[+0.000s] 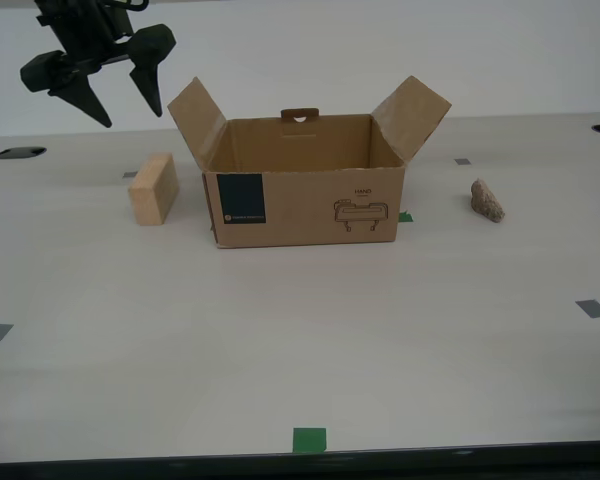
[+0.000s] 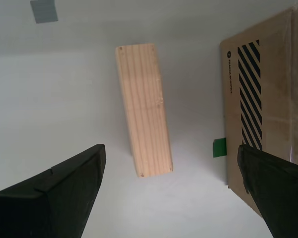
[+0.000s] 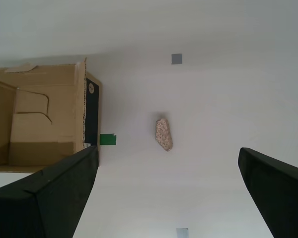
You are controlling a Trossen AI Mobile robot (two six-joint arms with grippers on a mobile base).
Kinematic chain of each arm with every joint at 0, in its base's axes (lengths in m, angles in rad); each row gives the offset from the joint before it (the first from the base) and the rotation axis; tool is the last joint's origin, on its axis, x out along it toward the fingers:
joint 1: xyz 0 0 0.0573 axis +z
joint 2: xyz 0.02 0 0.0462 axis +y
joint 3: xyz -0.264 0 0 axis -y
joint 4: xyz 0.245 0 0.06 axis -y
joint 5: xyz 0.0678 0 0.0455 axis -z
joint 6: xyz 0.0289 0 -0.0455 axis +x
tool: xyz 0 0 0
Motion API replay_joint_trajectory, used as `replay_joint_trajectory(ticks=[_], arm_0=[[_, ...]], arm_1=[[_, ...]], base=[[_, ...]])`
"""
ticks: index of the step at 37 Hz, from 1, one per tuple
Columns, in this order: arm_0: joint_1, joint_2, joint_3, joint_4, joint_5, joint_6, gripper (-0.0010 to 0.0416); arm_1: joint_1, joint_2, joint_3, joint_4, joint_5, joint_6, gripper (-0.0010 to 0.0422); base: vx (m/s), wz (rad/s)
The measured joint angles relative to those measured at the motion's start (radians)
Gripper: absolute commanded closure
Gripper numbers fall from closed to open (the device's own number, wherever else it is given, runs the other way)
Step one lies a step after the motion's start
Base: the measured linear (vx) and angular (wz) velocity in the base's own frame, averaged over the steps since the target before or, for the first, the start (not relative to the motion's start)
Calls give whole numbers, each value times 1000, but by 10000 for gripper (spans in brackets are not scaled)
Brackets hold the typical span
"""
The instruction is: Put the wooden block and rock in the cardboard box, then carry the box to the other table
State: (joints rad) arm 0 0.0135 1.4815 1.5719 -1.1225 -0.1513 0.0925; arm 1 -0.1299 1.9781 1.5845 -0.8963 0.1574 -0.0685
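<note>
The wooden block point(image 2: 143, 110) was left lying on the tabletop point(image 1: 300, 350), and my second tool point(image 1: 120, 85) was held spread wide above it, likely for grabbing.

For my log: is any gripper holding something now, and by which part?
Nothing is held. My second gripper is open above the wooden block; my first gripper is open above the rock.

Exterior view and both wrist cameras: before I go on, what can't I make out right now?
- Cardboard box floor: hidden by its front wall in the exterior view; the first wrist view shows only part of the inside.
- My first hand: outside the exterior view.
- Box label print: too small to read.
- Wooden block far face: turned away in every view.
- Rock underside: hidden against the table.
</note>
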Motion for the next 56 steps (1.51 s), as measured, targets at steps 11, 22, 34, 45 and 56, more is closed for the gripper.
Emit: replay_joint_trajectory(ticks=[11, 22, 34, 45, 56], arm_0=[[6, 51, -23, 89, 7, -33, 14], [7, 73, -143, 162, 9, -48, 15], [21, 85, -296, 303, -9, -44, 16], [37, 227, -291, 317, -62, -48, 16], [41, 384, -254, 355, -48, -94, 16]], arm_1=[[-11, 31, -18, 9, 0, -3, 50], [-13, 30, -59, 31, 0, -3, 50], [-14, 30, -68, 33, 0, -4, 50], [-16, 30, -71, 34, 0, -16, 50], [-16, 30, -90, 32, 0, -16, 50]], base=[[0, 0], [0, 0], [0, 0], [0, 0], [0, 0]])
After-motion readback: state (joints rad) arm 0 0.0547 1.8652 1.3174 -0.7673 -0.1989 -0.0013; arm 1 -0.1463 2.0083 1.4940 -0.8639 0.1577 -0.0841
